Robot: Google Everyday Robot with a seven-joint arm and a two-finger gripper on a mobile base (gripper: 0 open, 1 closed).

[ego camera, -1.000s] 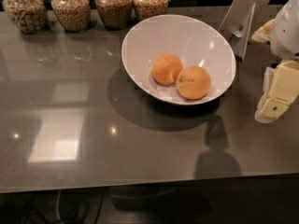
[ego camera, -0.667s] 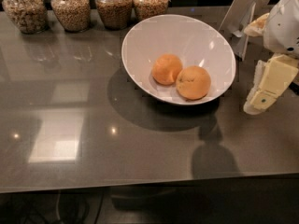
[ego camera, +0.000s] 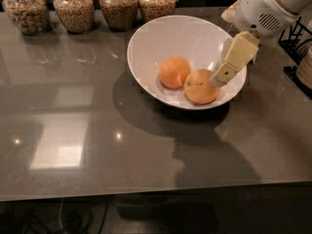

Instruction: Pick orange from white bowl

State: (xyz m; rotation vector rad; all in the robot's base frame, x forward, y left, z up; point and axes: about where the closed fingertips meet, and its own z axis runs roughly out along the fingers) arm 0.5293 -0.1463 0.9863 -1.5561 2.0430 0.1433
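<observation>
Dim scene, bright glare patches on table (ego camera: 73, 82), gripper (ego camera: 219, 80) at right rim of white bowl (ego camera: 161, 43), its shadow seemingly falling toward the camera.

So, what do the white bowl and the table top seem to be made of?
White bowl: probably glazed ceramic, glossy, with soft highlights on its wall. Table top: dark grey and polished, maybe stone or laminate; it mirrors lights and the jars. The claw hangs over the bowl, close to the orange.
</observation>
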